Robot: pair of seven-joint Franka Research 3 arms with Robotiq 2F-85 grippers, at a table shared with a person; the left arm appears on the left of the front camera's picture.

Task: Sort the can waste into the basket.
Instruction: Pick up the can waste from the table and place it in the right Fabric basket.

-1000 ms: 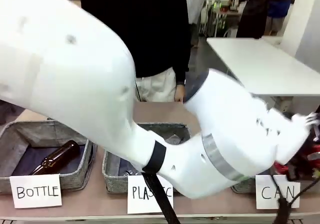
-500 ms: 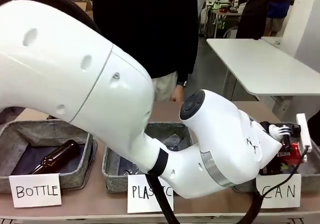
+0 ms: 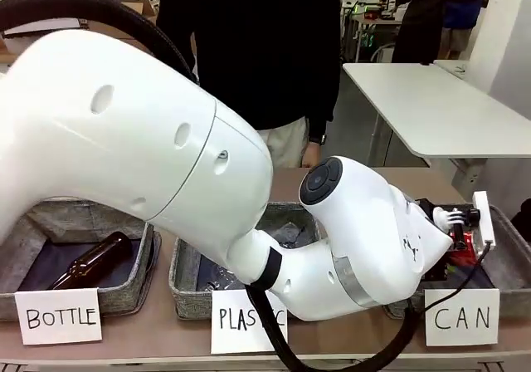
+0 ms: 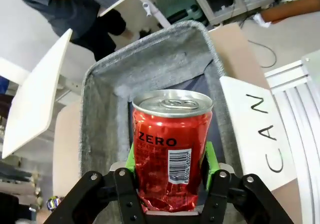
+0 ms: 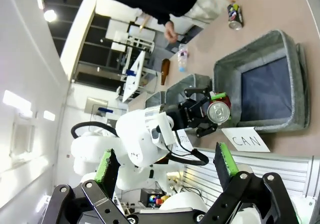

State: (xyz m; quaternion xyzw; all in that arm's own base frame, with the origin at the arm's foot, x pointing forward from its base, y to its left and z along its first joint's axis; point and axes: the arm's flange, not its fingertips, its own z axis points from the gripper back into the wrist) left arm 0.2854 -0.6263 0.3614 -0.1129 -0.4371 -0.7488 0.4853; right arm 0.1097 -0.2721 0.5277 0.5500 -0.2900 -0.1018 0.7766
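Note:
My left gripper (image 4: 171, 160) is shut on the red can (image 4: 172, 149), which stands upright with its silver top showing. Below the can lies the grey basket (image 4: 150, 69) with the "CAN" card (image 4: 260, 134). In the front view the left gripper (image 3: 461, 237) holds the red can (image 3: 465, 250) over the basket (image 3: 508, 260) at the right. From the right wrist view, my right gripper (image 5: 165, 164) is open high above the table, looking down on the red can (image 5: 218, 112) and the basket (image 5: 260, 86). The crushed dark-blue can (image 5: 233, 15) lies on the table beyond the basket.
A "BOTTLE" basket (image 3: 25, 231) holds a brown bottle (image 3: 91, 262); a "PLASTIC" basket (image 3: 286, 218) sits in the middle. A brown bottle (image 5: 165, 71) and a clear bottle (image 5: 182, 59) lie on the table. A person (image 3: 249, 48) stands at the far side.
My left arm has swung, carrying the red can leftward from the picture's right edge to above the CAN basket. The person has shifted slightly.

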